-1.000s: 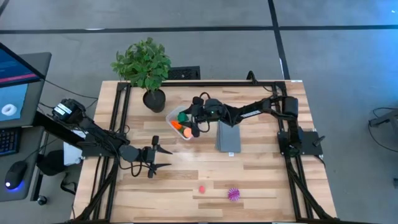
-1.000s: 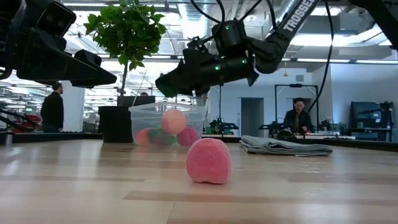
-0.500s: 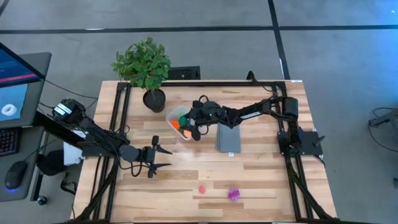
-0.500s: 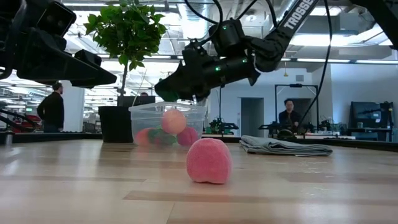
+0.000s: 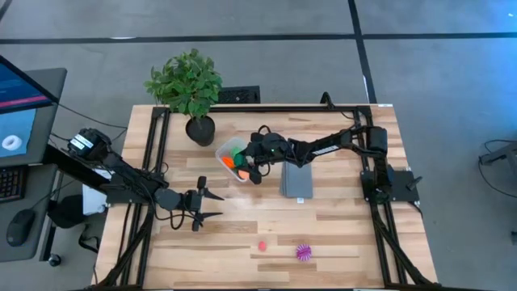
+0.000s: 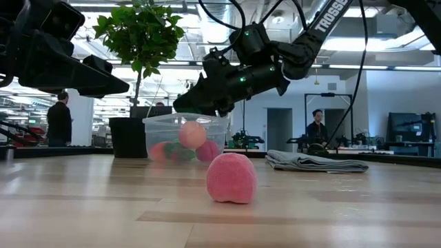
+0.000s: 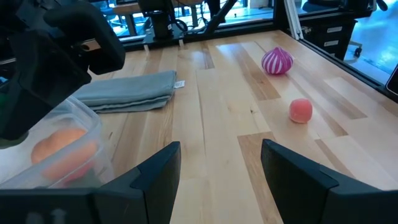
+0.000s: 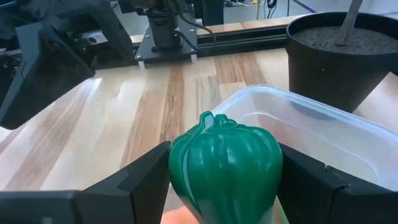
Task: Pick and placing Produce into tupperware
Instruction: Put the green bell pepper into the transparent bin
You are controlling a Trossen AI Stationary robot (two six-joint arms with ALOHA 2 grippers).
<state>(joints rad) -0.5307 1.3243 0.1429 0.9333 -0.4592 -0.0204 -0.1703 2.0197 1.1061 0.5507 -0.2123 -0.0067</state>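
My right gripper (image 5: 245,162) hangs over the clear tupperware (image 5: 229,152), shut on a dark green pepper-shaped piece (image 8: 224,163). In the low view the tupperware (image 6: 158,128) holds an orange ball (image 6: 192,135) and several other pieces. A pink piece (image 5: 262,245) and a spiky purple ball (image 5: 304,251) rest on the table near its near edge; the left wrist view shows the pink piece (image 7: 300,110) and purple ball (image 7: 276,61) too. My left gripper (image 5: 212,204) waits open at the table's left, level above the wood. My right gripper pinches the dark green piece between its two fingers (image 8: 147,178), one on each flank of its body (image 8: 186,168). The piece is lifted clear, just above the tupperware's rim (image 8: 292,113), with its ribbed rounded end facing away from the wrist.
A potted plant (image 5: 187,83) in a black pot (image 8: 345,53) stands just beyond the tupperware toward the far-left. A folded grey cloth slab (image 5: 296,179) lies to the right of the tupperware. Bare wood spreads between my left gripper and the near pieces. People show in the room behind.
My right gripper has sunk a little lower over the tupperware and tipped its fingers downward, carrying the green piece along. My left arm has kept still.
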